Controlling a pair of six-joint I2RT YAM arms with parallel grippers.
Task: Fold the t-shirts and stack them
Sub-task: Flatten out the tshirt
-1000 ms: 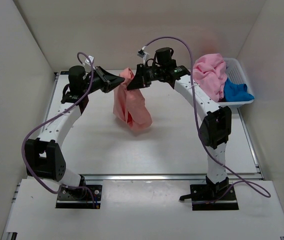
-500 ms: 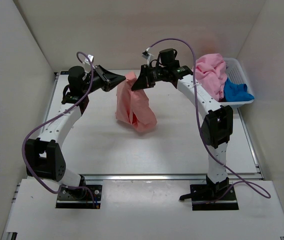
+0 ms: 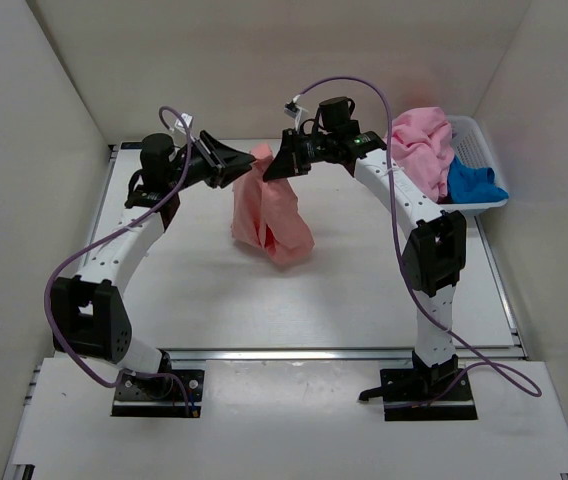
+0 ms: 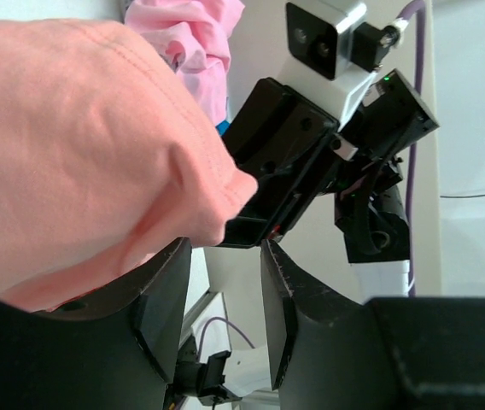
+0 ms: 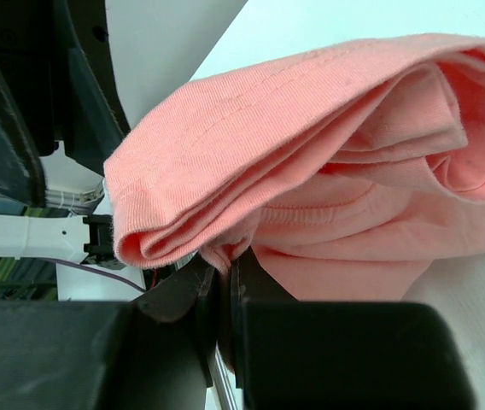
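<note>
A salmon-coral t-shirt [image 3: 270, 215] hangs bunched above the table's middle, its lower part drooping to the surface. My right gripper [image 3: 270, 168] is shut on a fold at its top; the right wrist view shows cloth [image 5: 311, 162] pinched between the closed jaws of that gripper [image 5: 225, 260]. My left gripper [image 3: 248, 160] is close beside it, on the left. In the left wrist view the left gripper [image 4: 225, 249] is open with nothing in the gap, and the shirt [image 4: 72, 145] lies against its left finger. A lighter pink t-shirt [image 3: 419, 145] and a bright blue one [image 3: 470, 183] sit in the basket.
The white plastic basket [image 3: 480, 135] stands at the back right corner, next to the right arm's elbow. White walls close in the table on the left, back and right. Purple cables loop over both arms.
My left gripper has opened. The right gripper shifted slightly right with the shirt, whose hanging bulk swung right.
</note>
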